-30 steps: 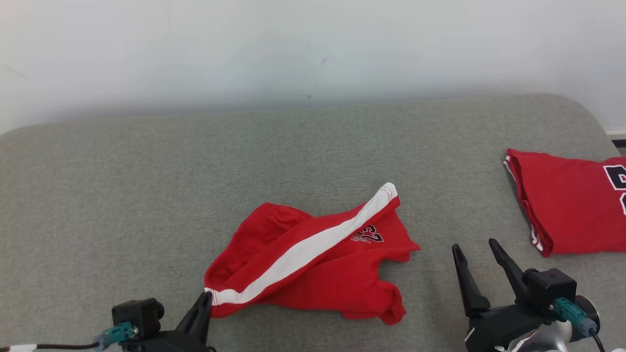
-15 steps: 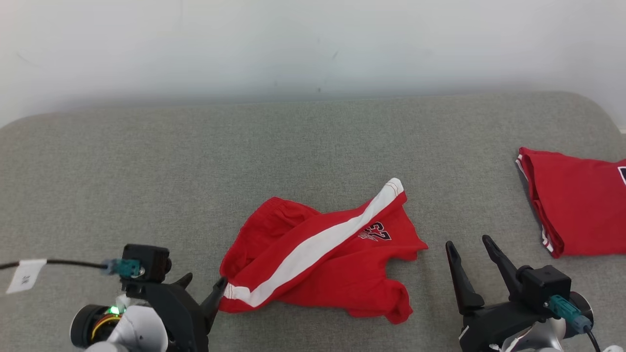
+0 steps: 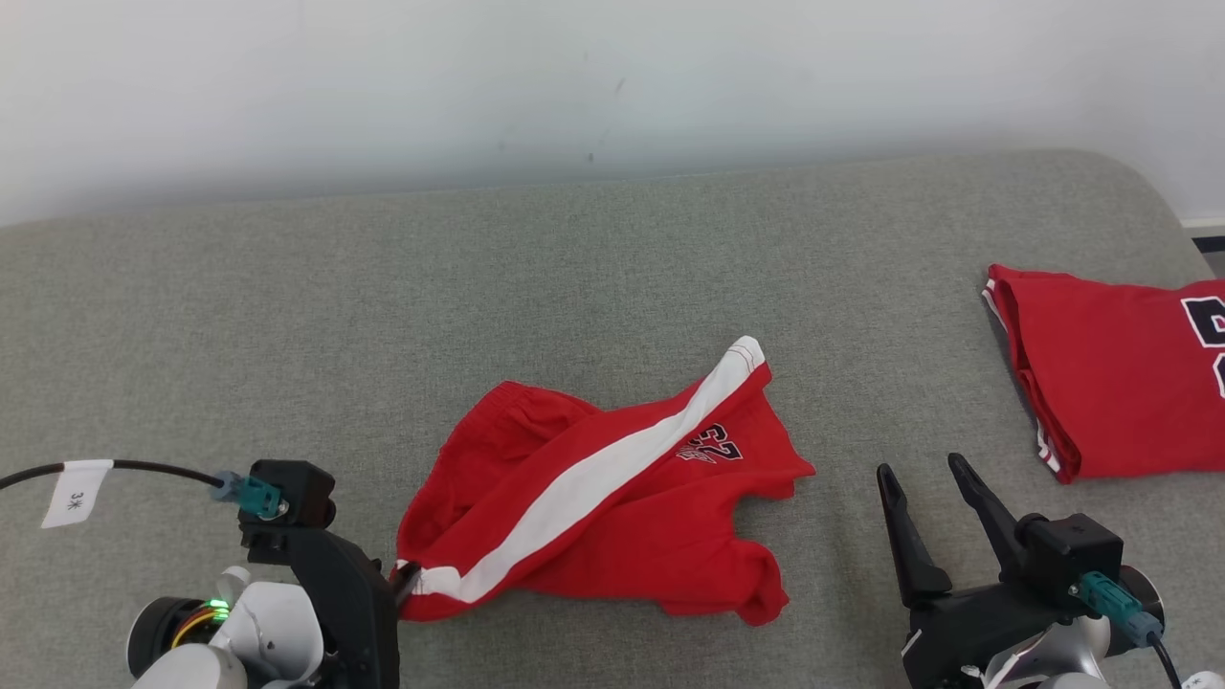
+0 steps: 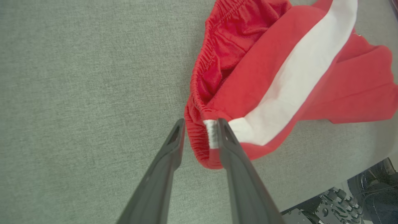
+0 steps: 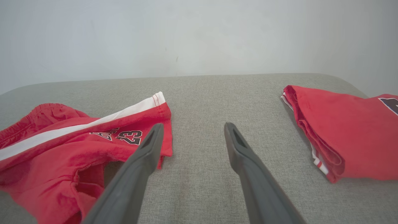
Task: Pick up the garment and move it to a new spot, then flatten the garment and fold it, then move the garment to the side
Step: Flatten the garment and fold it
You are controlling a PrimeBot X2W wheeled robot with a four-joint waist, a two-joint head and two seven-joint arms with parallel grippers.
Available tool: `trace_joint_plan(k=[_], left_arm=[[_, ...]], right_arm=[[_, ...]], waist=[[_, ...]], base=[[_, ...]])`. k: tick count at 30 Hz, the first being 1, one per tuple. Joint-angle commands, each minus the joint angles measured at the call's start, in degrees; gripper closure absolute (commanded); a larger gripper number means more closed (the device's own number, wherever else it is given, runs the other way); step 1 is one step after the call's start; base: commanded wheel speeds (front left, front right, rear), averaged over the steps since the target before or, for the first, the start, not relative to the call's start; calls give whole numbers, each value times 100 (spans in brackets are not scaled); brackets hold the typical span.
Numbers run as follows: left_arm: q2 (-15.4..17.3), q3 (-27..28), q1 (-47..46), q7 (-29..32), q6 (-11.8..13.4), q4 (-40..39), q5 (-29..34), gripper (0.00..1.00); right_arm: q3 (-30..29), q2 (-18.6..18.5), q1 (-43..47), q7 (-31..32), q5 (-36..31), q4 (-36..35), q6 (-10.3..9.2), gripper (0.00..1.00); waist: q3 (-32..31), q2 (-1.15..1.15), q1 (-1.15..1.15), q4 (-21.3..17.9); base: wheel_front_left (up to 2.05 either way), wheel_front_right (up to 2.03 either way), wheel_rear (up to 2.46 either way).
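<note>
At near-left corner of red shorts [image 3: 612, 498], your left gripper [image 4: 200, 124] straddles elastic waistband [image 4: 199, 146]: fingers part-spread either side, no firm pinch evident. Corner hold likely chosen so cloth hangs free on lift. Shorts lie crumpled mid grey cushion [image 3: 574, 277]. Right gripper [image 3: 919, 466] spread wide, empty, beside leg hem, probably waiting for second corner. Folded jersey [image 3: 1120, 383] well apart, far right.

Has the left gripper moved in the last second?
Yes. Against the red shorts, the left gripper has lifted its wrist up the head view; its fingertips remain at the waistband corner, now straddling it.
</note>
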Motion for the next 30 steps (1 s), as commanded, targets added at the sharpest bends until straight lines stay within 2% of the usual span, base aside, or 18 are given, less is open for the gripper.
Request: trace_joint_plan(k=[1, 2, 4, 7, 8, 14, 21, 25, 30], left_arm=[[15, 13, 73, 32, 9, -36, -65, 48], [6, 25, 94, 60, 22, -103, -111, 42], [16, 9, 113, 100, 33, -120, -131, 51], [-44, -35, 105, 129, 11, -103, -168, 84], [-68, -55, 99, 119, -12, -96, -183, 100], [-149, -59, 118, -77, -73, -69, -151, 100], [-295, -151, 272, -400, -43, -163, -2, 100], [-457, -283, 273, -587, -21, -265, 128, 100], [-618, -432, 78, -673, -145, -280, 228, 100]], right_arm=[[-23, -5, 24, -30, 9, -13, 4, 0], [-31, 10, 15, -23, -12, -6, 4, 0], [-2, 26, -19, -12, -26, -1, 4, 0], [39, 32, -71, -11, -34, 3, 4, 0], [53, 32, -85, -15, -39, 5, 4, 0], [207, -122, -282, 105, -32, -26, 4, 0], [447, -474, -1130, 880, 6, 105, 4, 0], [684, -673, -1916, 1749, 24, 473, 4, 0], [717, -874, -2841, 2720, 133, 1130, 4, 0]], waist=[[3, 0, 0, 9], [8, 0, 0, 36], [9, 0, 0, 59], [12, 0, 0, 83], [13, 0, 0, 91], [51, 0, 0, 125], [256, 0, 0, 268], [443, 0, 0, 443], [675, 0, 0, 733]], base=[[0, 0, 0], [0, 0, 0], [0, 0, 0], [0, 0, 0], [0, 0, 0], [0, 0, 0], [0, 0, 0], [0, 0, 0], [0, 0, 0]])
